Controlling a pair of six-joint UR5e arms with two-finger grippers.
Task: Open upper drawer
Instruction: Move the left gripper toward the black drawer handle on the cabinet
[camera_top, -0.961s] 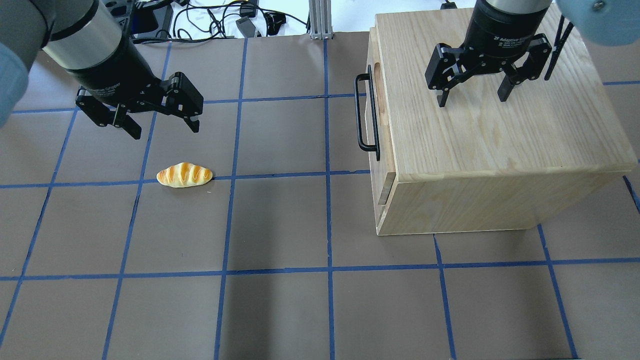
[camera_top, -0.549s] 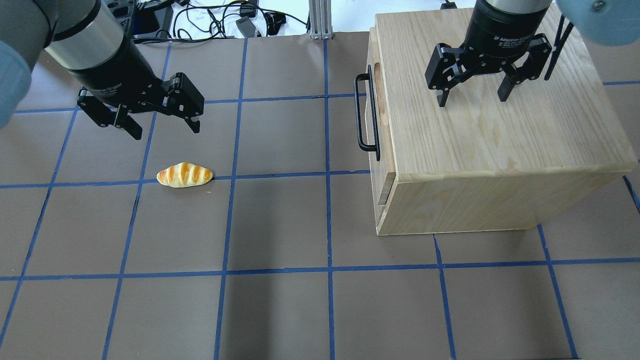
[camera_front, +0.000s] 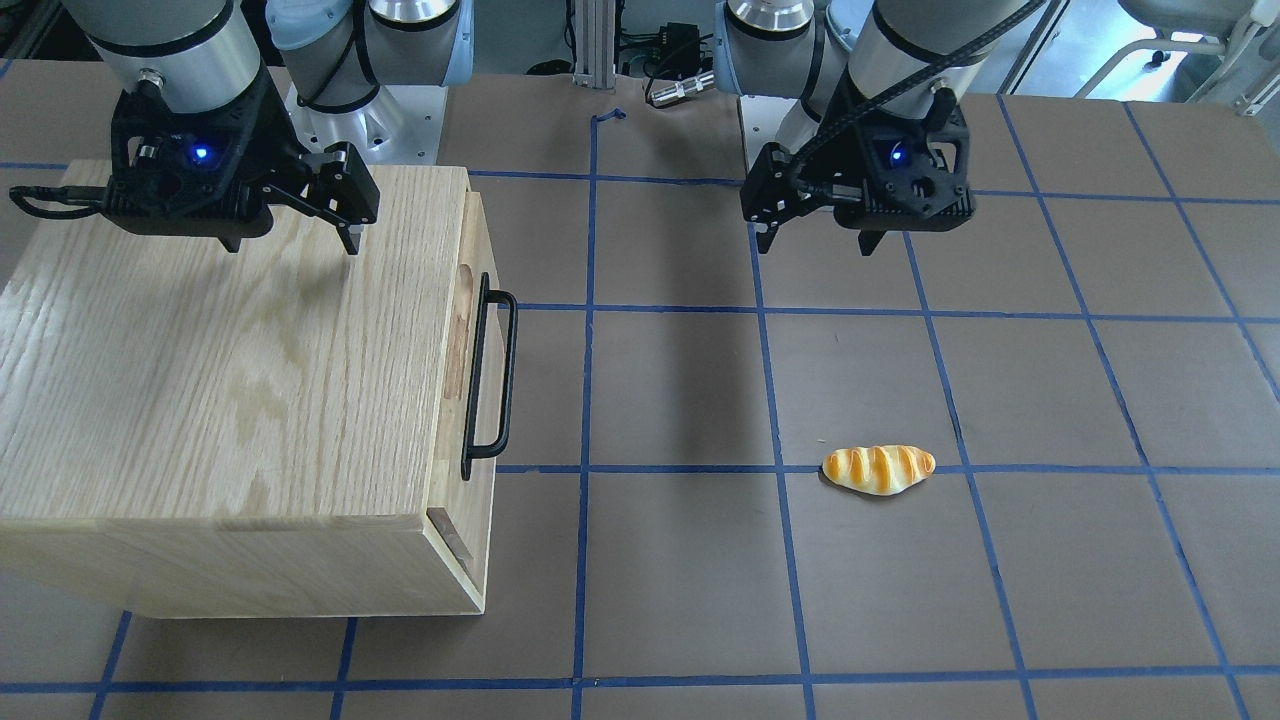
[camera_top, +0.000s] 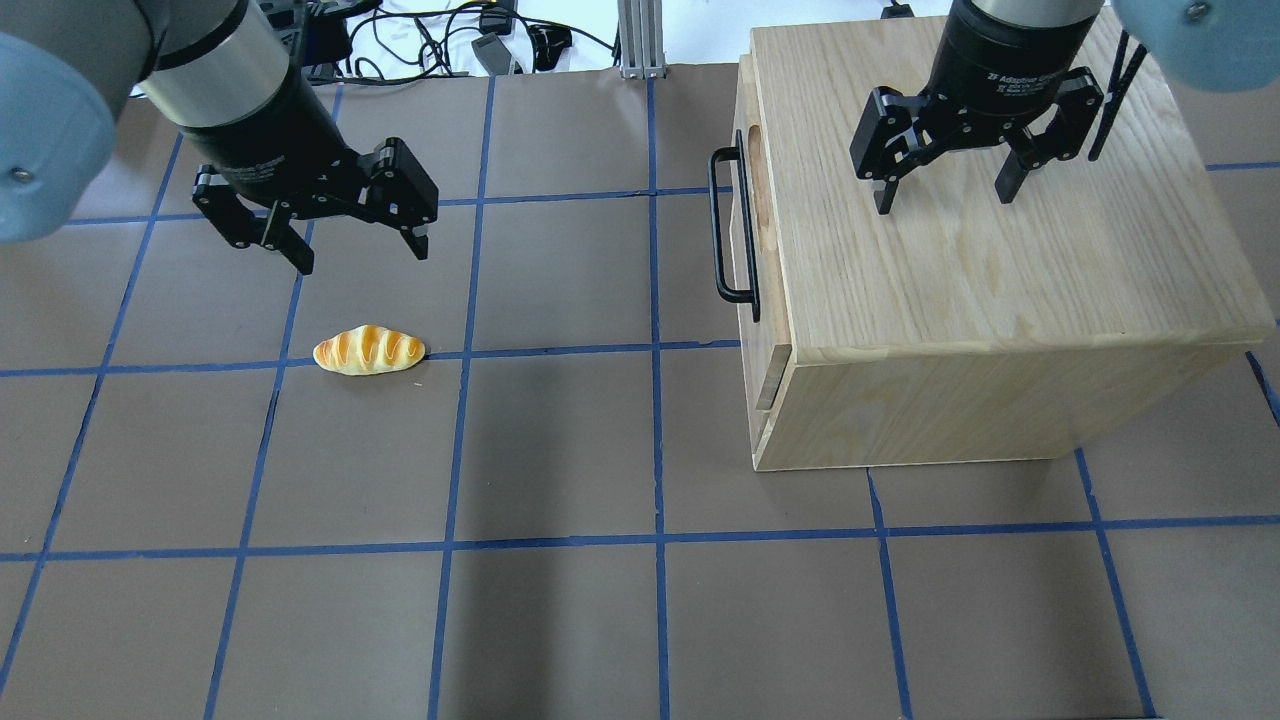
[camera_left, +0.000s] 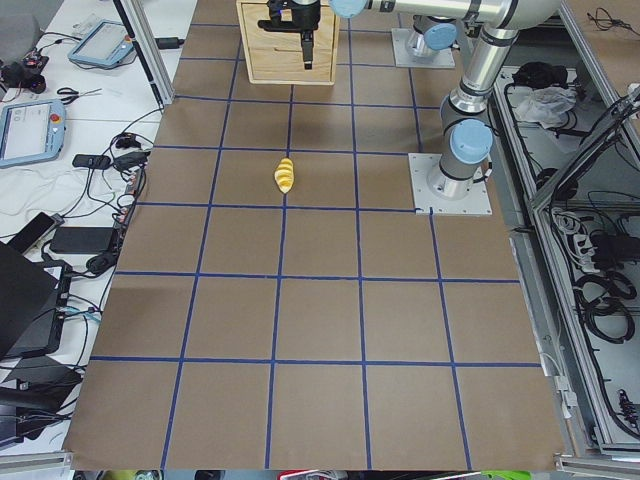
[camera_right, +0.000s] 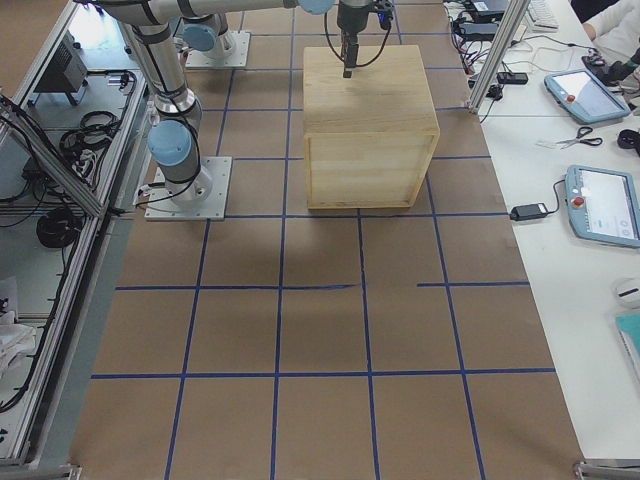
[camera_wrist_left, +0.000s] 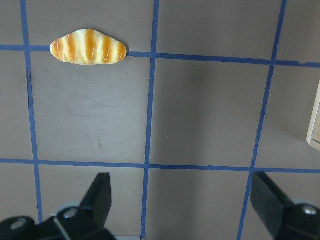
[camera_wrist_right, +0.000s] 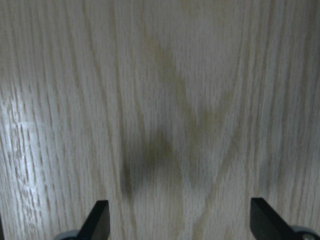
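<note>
The upper drawer (camera_top: 750, 215) sits shut in the left face of the wooden cabinet (camera_top: 1000, 260). It has a long black bar handle (camera_top: 722, 225) and a scooped notch in its top edge. It also shows in the front view (camera_front: 462, 330), with the handle (camera_front: 490, 375). My left gripper (camera_top: 362, 258) is open and empty above the table, well left of the handle. It also shows in the front view (camera_front: 815, 245) and the left wrist view (camera_wrist_left: 182, 200). My right gripper (camera_top: 943, 200) is open and empty just above the cabinet top (camera_wrist_right: 165, 100).
A toy bread roll (camera_top: 370, 350) lies on the brown mat, just in front of my left gripper; it also shows in the left wrist view (camera_wrist_left: 88, 47). Cables and devices lie beyond the table's far edge (camera_top: 480, 40). Blue tape lines cross the mat.
My left gripper has moved to the right, toward the cabinet, still open. The right gripper, the drawer and the bread roll have not moved.
</note>
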